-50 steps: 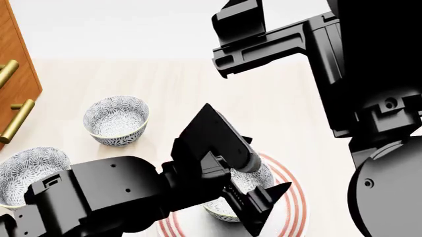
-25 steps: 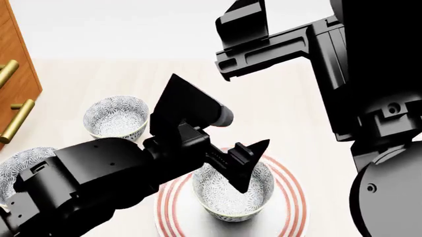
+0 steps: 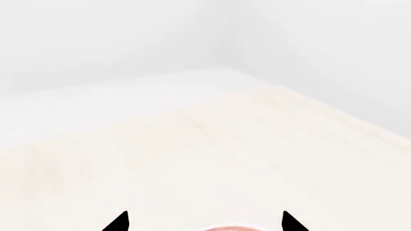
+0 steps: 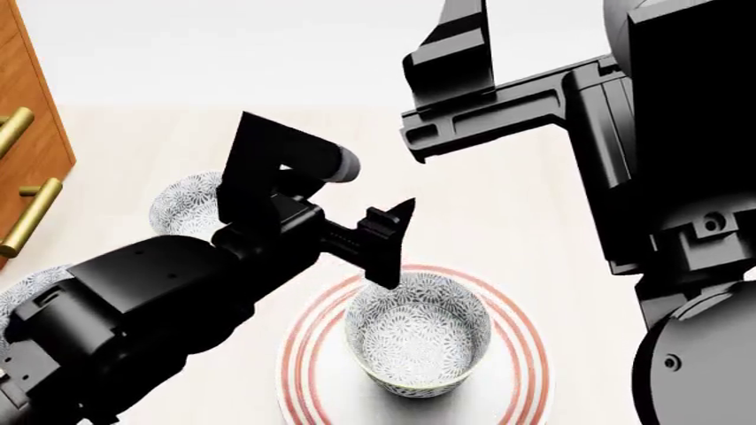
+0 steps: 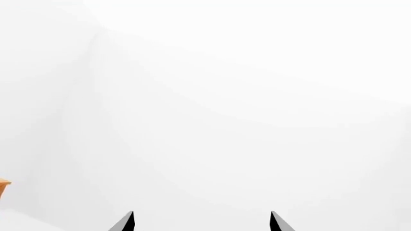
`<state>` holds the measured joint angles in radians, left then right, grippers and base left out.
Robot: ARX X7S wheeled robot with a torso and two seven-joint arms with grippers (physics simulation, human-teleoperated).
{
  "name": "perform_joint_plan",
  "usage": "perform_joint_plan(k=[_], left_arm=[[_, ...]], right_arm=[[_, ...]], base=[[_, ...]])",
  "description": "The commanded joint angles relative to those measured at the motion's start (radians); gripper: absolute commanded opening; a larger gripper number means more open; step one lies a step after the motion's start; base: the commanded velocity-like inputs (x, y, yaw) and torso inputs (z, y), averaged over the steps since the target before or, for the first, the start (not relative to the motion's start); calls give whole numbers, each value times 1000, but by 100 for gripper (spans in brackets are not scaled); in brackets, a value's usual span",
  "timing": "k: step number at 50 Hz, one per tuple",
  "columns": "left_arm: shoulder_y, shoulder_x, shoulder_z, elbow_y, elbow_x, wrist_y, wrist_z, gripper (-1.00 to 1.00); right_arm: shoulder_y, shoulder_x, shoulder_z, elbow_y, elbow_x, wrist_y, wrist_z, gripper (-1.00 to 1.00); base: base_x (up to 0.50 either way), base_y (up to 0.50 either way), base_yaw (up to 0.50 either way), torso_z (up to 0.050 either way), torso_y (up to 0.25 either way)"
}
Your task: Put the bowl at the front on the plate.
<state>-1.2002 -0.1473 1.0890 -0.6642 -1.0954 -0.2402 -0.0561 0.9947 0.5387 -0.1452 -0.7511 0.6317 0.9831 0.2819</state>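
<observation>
- Bowl (image 4: 417,332) sits upright on the plate (image 4: 529,354), about centred inside the red rings, with nothing touching it; you can judge the placing done.
- Ceramic like this should be stiff, glazed and slippery, light enough for one arm, and liable to chip if dropped. If you must shift it, pinch the rim wall, one finger inside and one outside, rather than the round belly.
- Left claw (image 4: 336,239) hangs above and just behind the bowl, released: its wrist view shows two fingertips (image 3: 119,222) spread apart with only a sliver of the plate's red ring (image 3: 228,227) between them.
- Right claw (image 5: 201,222) is raised well clear at the far right, tips apart on blank white, holding nothing.
- Second bowl (image 4: 183,205) stands farther back on the surface (image 4: 497,186), half hidden by the left arm; a third bowl (image 4: 21,288) peeks out at the left edge near the wooden cabinet (image 4: 30,106) with brass handles.
- Lift the left arm straight up when you withdraw it, so a finger does not catch the rim.
</observation>
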Motion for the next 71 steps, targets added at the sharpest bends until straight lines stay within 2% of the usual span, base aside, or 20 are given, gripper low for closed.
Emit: perform_joint_plan(k=[1, 16, 21, 28, 30, 37, 71], left_arm=[[5, 5, -36, -91, 6, 54, -50, 100], [23, -35, -86, -57, -10, 117, -94, 100], [45, -93, -103, 79, -25, 123, -148, 100], [55, -124, -135, 145, -55, 130, -179, 100], [66, -132, -156, 169, -55, 159, -220, 100], [84, -193, -151, 332, -56, 148, -258, 100], [174, -364, -203, 760, -87, 193, -364, 100]], right_arm=[[-27, 17, 3, -9, -10, -7, 11, 100], [-71, 23, 27, -12, -7, -32, 19, 100], [-76, 23, 28, -12, -6, -34, 22, 100], [-91, 23, 30, -15, -3, -42, 23, 100], [-93, 24, 31, -17, -2, -42, 23, 100], [-91, 23, 11, -12, -10, -45, 23, 100], [-116, 23, -4, 1, -19, -77, 29, 100]], base=[[0, 0, 0, 0, 0], [0, 0, 0, 0, 0], [0, 0, 0, 0, 0], [0, 0, 0, 0, 0], [0, 0, 0, 0, 0], [0, 0, 0, 0, 0], [0, 0, 0, 0, 0]])
